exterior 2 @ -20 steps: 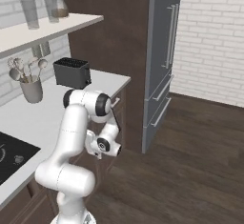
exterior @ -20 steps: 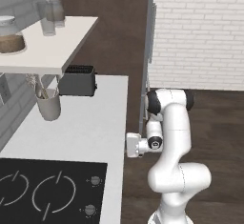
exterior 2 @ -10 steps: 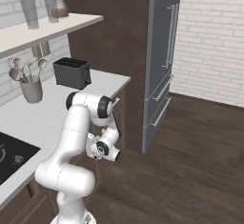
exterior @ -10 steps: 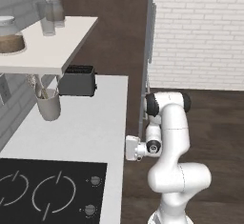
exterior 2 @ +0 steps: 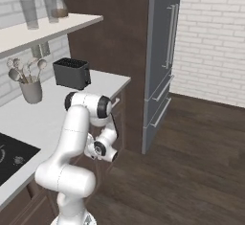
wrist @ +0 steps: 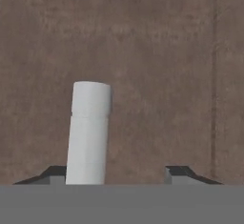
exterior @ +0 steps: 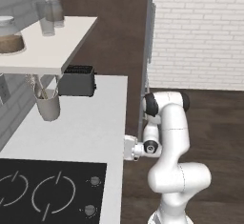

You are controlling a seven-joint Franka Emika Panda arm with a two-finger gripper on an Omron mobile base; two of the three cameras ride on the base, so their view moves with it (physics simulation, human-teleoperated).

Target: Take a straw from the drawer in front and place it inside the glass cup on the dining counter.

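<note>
Our tool [wrist: 114, 173] has dropped closer against the dark wood drawer [wrist: 157, 51] front, fingers spread around its white handle [wrist: 89, 132], nothing gripped yet, so we judge the pull is next.

Folded white arm [exterior: 174, 137] beside counter [exterior: 95, 123], toaster [exterior: 76, 81].

No readable text, label, brand, number or sign appears anywhere; the cooktop [exterior: 47, 194] carries only plain ring marks and knobs, no lettering
</note>
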